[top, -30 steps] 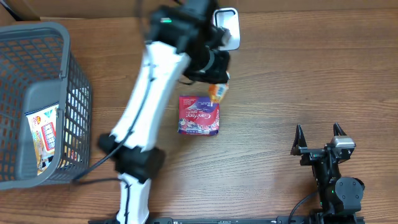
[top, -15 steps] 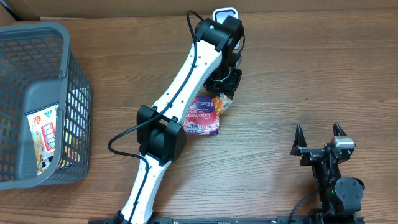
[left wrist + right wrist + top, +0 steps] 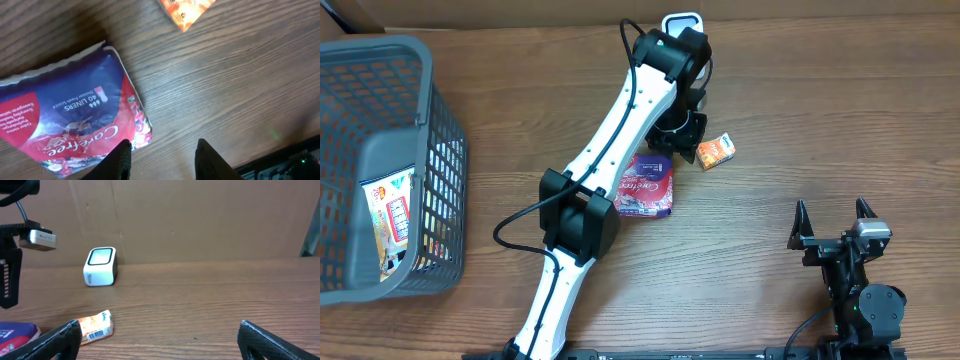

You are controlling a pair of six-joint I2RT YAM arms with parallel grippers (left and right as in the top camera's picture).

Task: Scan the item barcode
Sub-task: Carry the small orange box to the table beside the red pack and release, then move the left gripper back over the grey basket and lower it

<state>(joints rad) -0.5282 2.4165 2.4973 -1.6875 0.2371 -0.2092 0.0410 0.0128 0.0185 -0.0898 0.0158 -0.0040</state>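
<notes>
Left claw [image 3: 164, 150] open, empty. Orange box [image 3: 716, 151] lies just beside claw. Barcode faces sideways; as it lies, scanner [image 3: 100, 266] past claw misses it.

"Carefree" and "40 LINERS", upside down in the left wrist view, on the blue-and-red packet [image 3: 70, 112]

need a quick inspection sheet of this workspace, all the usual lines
surface: wooden table, no spills seen
job's things: small orange packet lying free; purple liner pack flat nearby, not touching it; white scanner upright at the back edge
clutter: grey basket at left, a boxed item inside
grippers: left gripper open, empty, over the pack's corner; right gripper open, empty, off to the side
cables: black cable looping off the left arm
surroundings: cardboard wall behind the table
</notes>
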